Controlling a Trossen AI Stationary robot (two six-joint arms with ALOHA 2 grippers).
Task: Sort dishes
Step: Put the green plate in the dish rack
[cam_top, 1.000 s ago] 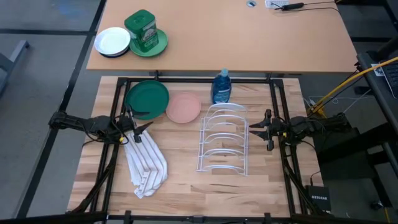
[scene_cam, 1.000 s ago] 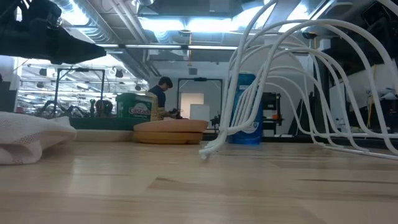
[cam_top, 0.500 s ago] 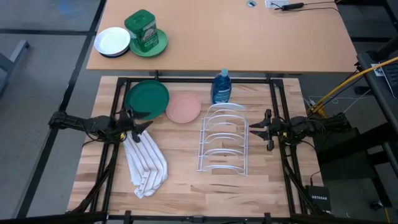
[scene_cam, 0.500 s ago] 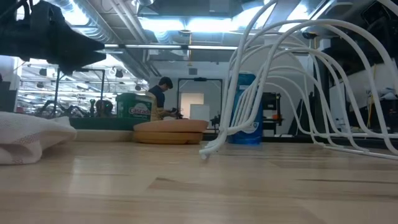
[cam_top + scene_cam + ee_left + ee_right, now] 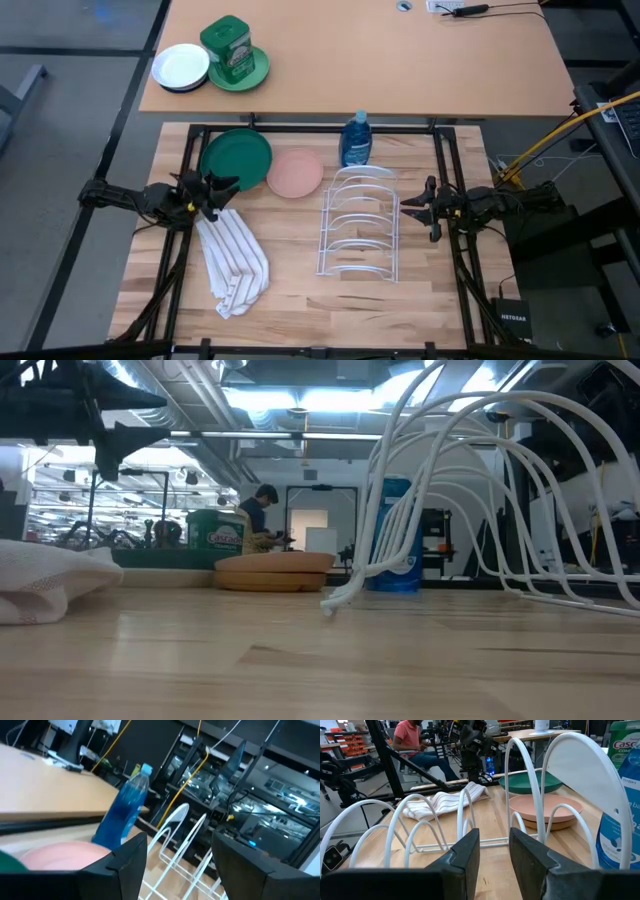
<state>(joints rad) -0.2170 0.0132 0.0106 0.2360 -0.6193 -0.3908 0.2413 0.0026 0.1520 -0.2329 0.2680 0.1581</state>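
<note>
1. Left gripper [image 5: 222, 190] sits at the near rim of the dark green plate [image 5: 237, 157]. The plate lies just ahead of and slightly to one side of its fingertips, nearly touching in the high view. Fingers apart, holding nothing (left wrist view shows a clear gap between the two dark fingers).
2. Salmon pink plate [image 5: 296, 172] lies just beyond the green one, touching or slightly overlapping its edge, farther from the left gripper. It is between that gripper and the white wire rack [image 5: 358, 222].
3. Right gripper [image 5: 416, 208] waits at the far side of the rack, fingers slightly apart, empty. The rack stands between it and both plates, so the left arm is clearly nearer.
4. Both plates lie flat, with no long axis, so the grasp likely has to come at a rim.
5. Striped cloth [image 5: 235, 261] lies just to one side of the left gripper, away from the plates.
6. White and brown plates: not seen on this table.
</note>
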